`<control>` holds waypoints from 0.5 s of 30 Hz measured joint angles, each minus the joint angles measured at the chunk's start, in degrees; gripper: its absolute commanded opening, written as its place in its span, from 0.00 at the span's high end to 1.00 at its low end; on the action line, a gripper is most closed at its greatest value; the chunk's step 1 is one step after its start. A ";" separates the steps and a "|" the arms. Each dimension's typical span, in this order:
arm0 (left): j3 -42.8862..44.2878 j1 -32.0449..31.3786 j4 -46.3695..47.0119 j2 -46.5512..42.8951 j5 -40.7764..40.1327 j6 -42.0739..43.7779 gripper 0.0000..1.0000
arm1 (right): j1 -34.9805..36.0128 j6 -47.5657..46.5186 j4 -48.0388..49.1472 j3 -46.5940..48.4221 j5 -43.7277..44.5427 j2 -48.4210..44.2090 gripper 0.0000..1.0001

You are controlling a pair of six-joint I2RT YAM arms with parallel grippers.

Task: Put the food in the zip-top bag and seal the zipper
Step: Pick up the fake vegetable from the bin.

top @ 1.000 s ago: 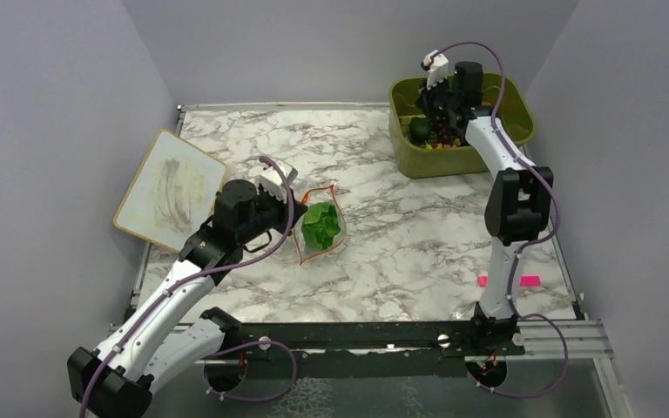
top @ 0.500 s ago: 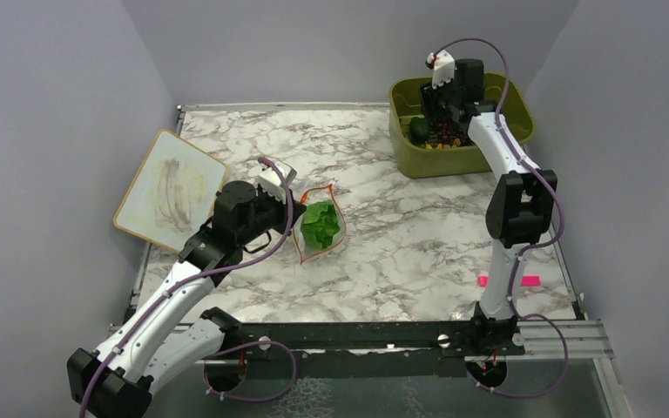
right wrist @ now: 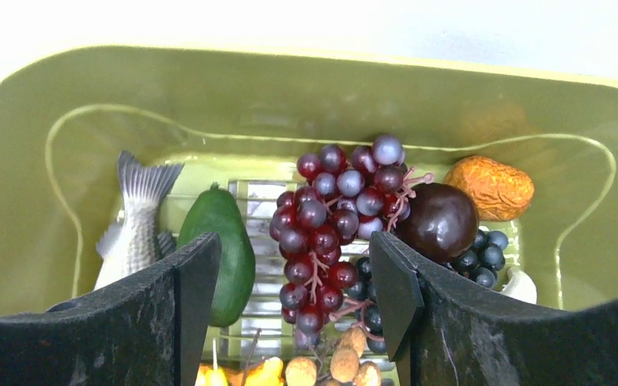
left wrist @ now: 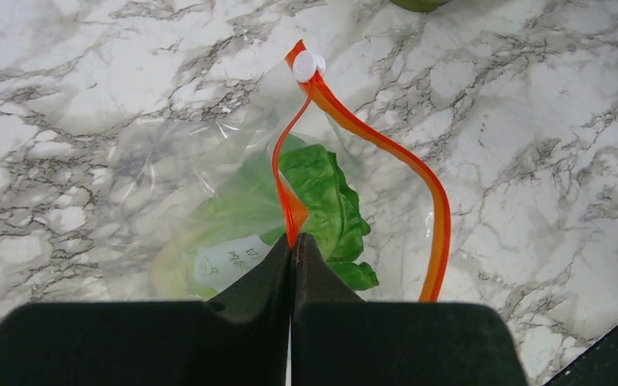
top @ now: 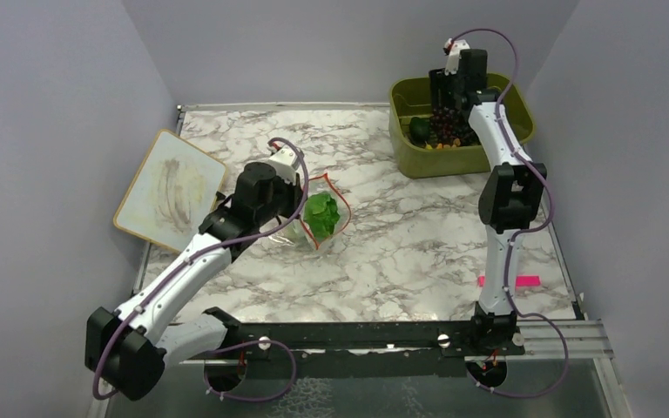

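The clear zip-top bag lies mid-table with the leafy green lettuce inside. My left gripper is shut on the near side of the orange-red zipper and holds the mouth apart; a white slider sits at the strip's far end. My right gripper hangs open over the olive bin, nothing held. Purple grapes lie below, between its fingers. A dark green piece, a grey fish, an orange piece and yellow pieces lie around them.
The bin stands at the back right corner. A dark brown round piece and dark blue berries are also in it. A white board lies at the left edge, and a pink clip near the right arm's base.
My right gripper has opened and drawn back over the bin. My left arm has moved slightly back with the zipper, shifting the bag a little.
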 measured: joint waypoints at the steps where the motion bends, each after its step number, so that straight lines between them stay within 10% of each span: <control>1: 1.86 0.00 -0.83 2.38 -0.13 -0.85 1.00 | -0.33 1.29 -0.28 1.07 -0.11 0.70 0.31; 15: 11.72 0.00 -7.54 9.75 -0.26 -12.09 1.00 | -5.81 8.35 -4.28 0.17 5.62 2.73 0.21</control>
